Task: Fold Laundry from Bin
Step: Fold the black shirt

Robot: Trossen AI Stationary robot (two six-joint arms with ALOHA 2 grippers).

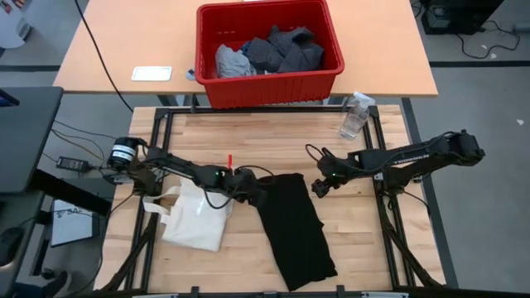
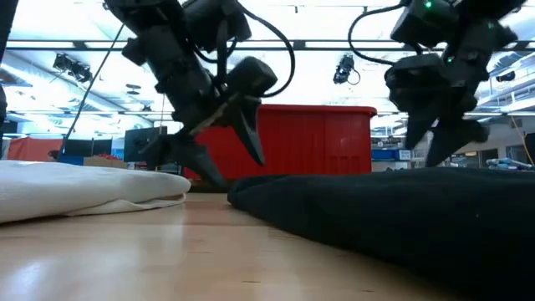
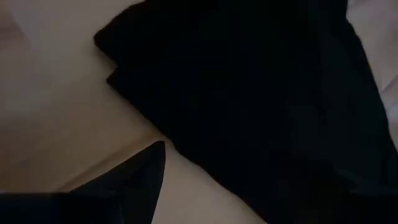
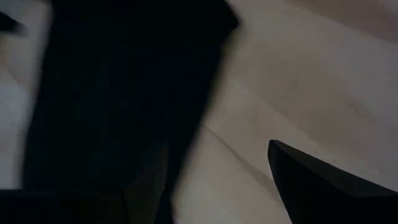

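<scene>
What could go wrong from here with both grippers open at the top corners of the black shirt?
The left gripper sits between the black T-shirt and the cream tote bag; closing could pinch the tote too. The right gripper, at the shirt's far corner, may grab only one layer and undo the fold.

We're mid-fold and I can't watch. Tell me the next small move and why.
Probably lower both open grippers onto the top corners of the black shirt and pinch them. The shirt lies in a long strip on the table, the left gripper sits at its top left corner, and the right gripper hangs by its top right.
</scene>
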